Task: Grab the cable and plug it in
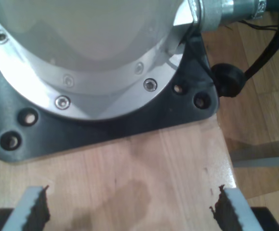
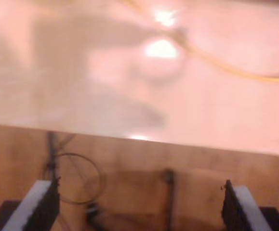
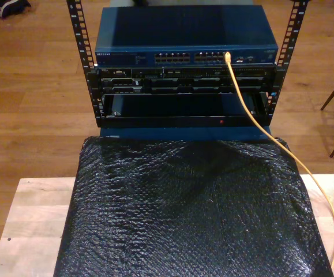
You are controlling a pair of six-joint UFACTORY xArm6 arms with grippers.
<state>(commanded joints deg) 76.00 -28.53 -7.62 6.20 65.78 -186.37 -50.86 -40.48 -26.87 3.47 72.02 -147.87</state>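
My second gripper is hanging wide open and empty, the cable lying well beyond it on the counter. In the exterior view, the cable is running from the switch. My first gripper is gaping empty.

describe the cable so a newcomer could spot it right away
Start at the blue switch topping the black rack in the exterior view. The cable is plugged into its port row, then trails down along the edge of the black mat toward that view's right. It's thin and yellow-orange.
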